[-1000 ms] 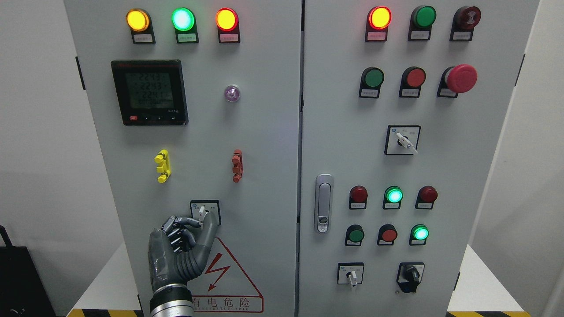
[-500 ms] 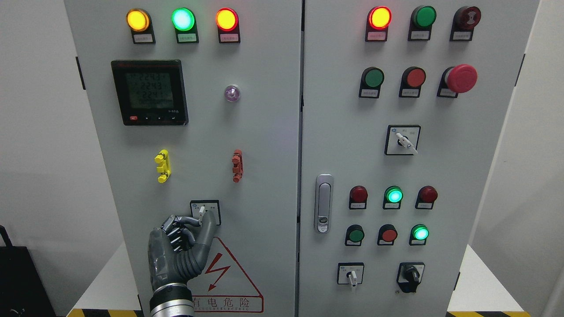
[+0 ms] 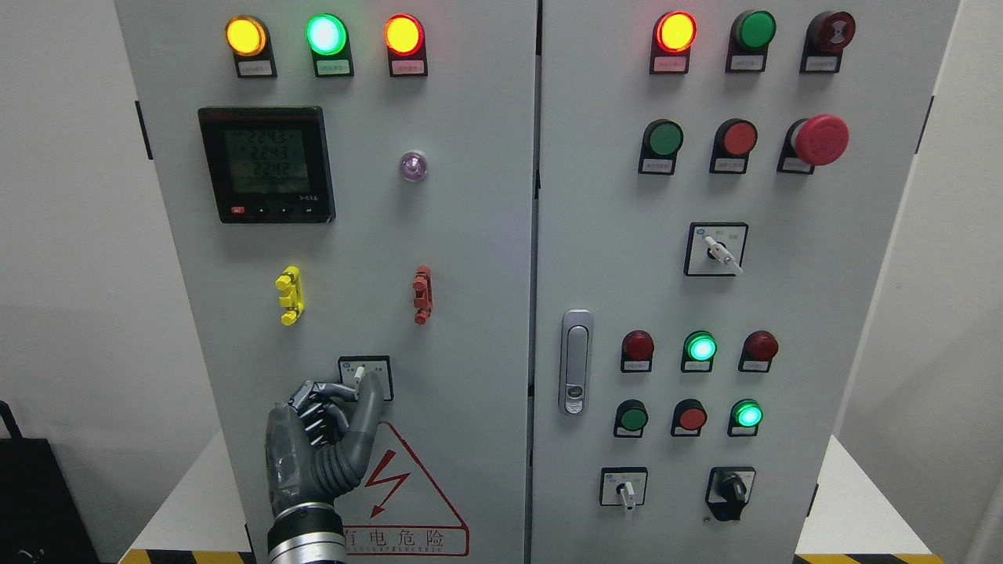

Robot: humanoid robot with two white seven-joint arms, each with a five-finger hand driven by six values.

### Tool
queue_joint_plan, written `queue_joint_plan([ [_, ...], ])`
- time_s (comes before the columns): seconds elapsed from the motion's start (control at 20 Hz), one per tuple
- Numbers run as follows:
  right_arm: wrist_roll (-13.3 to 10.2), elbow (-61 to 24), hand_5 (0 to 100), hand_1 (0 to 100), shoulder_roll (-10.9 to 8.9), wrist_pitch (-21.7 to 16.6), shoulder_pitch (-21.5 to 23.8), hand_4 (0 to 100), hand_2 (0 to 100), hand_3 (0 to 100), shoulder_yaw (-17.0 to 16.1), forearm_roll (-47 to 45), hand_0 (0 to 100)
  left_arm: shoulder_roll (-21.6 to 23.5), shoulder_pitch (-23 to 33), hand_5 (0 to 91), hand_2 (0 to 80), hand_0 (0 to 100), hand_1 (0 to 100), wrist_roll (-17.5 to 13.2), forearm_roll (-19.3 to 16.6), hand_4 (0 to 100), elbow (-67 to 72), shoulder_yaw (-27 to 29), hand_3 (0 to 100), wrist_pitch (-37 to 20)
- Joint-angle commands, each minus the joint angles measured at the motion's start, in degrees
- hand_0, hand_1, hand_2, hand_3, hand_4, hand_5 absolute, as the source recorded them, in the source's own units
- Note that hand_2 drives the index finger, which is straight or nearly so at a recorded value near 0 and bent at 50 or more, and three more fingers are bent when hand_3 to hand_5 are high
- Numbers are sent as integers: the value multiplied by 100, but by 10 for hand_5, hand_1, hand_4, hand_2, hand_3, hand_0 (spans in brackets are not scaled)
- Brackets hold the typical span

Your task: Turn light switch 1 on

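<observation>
Grey painted steel makes up the two-door control cabinet [image 3: 470,235] that fills the view, and it stands on a white surface [image 3: 188,501] edged with yellow-and-black hazard tape. At about 11 o'clock on the left door, three round lamps glow in a row: an amber lamp [image 3: 245,36], a green lamp [image 3: 326,34] and an orange-red lamp [image 3: 403,34]. Below them sits a black digital meter with a pale lit display [image 3: 266,164], and to its right a small clear violet dome [image 3: 413,165]. Lower on the same door are a yellow plastic clip [image 3: 289,295] and a red-brown plastic clip [image 3: 421,294]. At about 7 o'clock the left robot hand [image 3: 356,390], dark grey with ribbed fingers, rises from the bottom edge; its thumb and curled fingertips pinch the small white lever of the black-framed selector switch [image 3: 365,374], which is mounted just above the red triangular lightning warning sign [image 3: 407,489]. The lever leans slightly right of upright. Right of the door seam is a silver door latch [image 3: 576,360]. On the right door, at 1 o'clock, a lit red lamp [image 3: 675,31] sits beside an unlit green lamp [image 3: 754,30], and beneath these is a red mushroom stop button [image 3: 819,139]. A white rotary selector in a black frame [image 3: 716,249] is at 3 o'clock. Lower down, two green indicator lamps [image 3: 700,346] are glowing among the dark red and green buttons, above a further small white switch [image 3: 624,487] and a black rotary knob [image 3: 730,487] at 5 o'clock.
</observation>
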Motion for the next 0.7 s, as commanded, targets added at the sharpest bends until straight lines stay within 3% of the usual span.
queue_joint_plan([
  [0.0, -3, 0, 0, 0, 0, -5, 0, 0, 0, 0, 0, 1, 54, 9, 13, 870, 586, 300, 545, -18, -4, 983, 8, -6, 1000, 3],
  [0.65, 6, 0, 0, 0, 0, -5, 0, 0, 0, 0, 0, 1, 54, 9, 13, 868, 595, 333, 537, -27, -4, 985, 17, -15, 1000, 3],
])
